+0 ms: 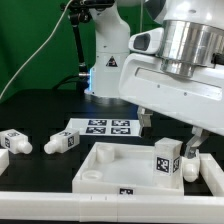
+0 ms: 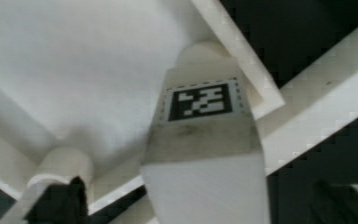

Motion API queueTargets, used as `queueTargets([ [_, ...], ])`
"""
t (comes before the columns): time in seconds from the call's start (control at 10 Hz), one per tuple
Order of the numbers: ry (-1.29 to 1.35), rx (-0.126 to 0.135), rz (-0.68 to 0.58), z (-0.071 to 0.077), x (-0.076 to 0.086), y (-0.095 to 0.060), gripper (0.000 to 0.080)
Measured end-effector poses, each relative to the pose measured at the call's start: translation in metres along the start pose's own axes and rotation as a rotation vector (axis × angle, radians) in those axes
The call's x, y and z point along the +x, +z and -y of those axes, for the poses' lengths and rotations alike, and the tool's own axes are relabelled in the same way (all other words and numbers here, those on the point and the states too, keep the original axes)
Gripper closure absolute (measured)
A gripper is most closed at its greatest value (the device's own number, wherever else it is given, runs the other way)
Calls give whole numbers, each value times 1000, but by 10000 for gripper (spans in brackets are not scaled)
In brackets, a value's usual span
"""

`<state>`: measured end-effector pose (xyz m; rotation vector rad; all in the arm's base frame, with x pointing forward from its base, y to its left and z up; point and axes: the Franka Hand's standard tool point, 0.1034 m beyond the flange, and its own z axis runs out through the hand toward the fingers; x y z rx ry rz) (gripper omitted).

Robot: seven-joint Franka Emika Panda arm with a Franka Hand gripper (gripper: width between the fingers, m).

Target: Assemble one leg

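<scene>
Leg (image 1: 166, 159) upright at panel (image 1: 100, 160) 3 o'clock corner, stub down, apparently for seating in corner hole | fingers (image 1: 190, 147) open on either side of leg, not gripping it | spare legs (image 1: 60, 142) on table (image 1: 40, 115), 9 o'clock

I see the leg (image 1: 167, 158) (image 2: 202, 120), a small white block with a black-and-white tag on its face, standing upright at the lower right of the exterior frame, inside the white panel's (image 1: 105, 152) corner.
</scene>
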<state>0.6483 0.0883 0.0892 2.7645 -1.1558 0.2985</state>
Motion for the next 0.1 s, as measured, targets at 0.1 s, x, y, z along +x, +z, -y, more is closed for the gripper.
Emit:
queueTargets([
  [0.1,0,0,0,0,0,0,157],
])
